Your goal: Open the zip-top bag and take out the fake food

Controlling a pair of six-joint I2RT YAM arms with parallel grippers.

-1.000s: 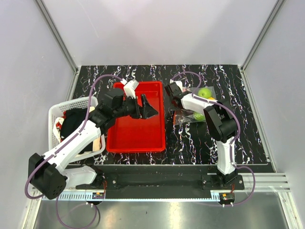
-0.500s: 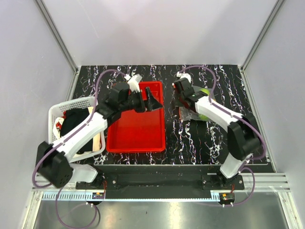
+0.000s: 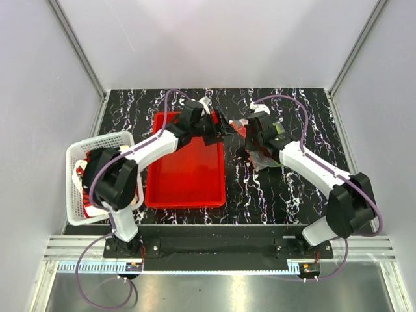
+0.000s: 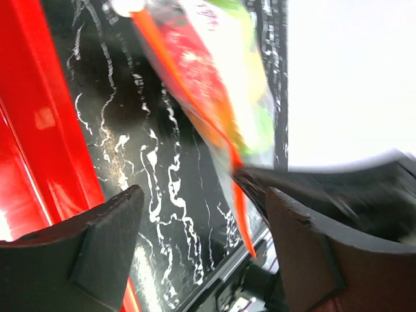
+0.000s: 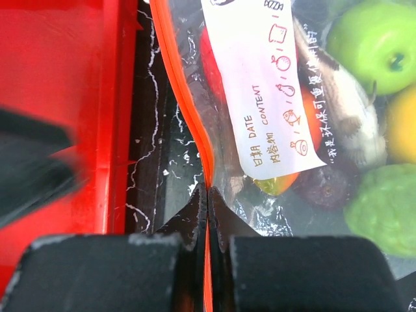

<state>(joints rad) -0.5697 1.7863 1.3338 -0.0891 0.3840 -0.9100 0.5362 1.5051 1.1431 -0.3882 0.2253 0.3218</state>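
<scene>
Right pincer (image 5: 208,192) clamped on the zip-top bag (image 5: 260,84); left pincer (image 4: 203,203) apart.
The bag lies on the bench (image 3: 260,195) just right of the red tray (image 3: 185,182), the fake food (image 5: 380,45) inside it. The right pincer grips the orange zip strip (image 5: 182,97). The left pincer's fingers (image 4: 104,240) stand wide, the strip between them.

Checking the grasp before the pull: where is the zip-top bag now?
In the top view, the zip-top bag is just right of the red tray, mid-table; the right gripper is shut on its red-orange zip strip.
</scene>
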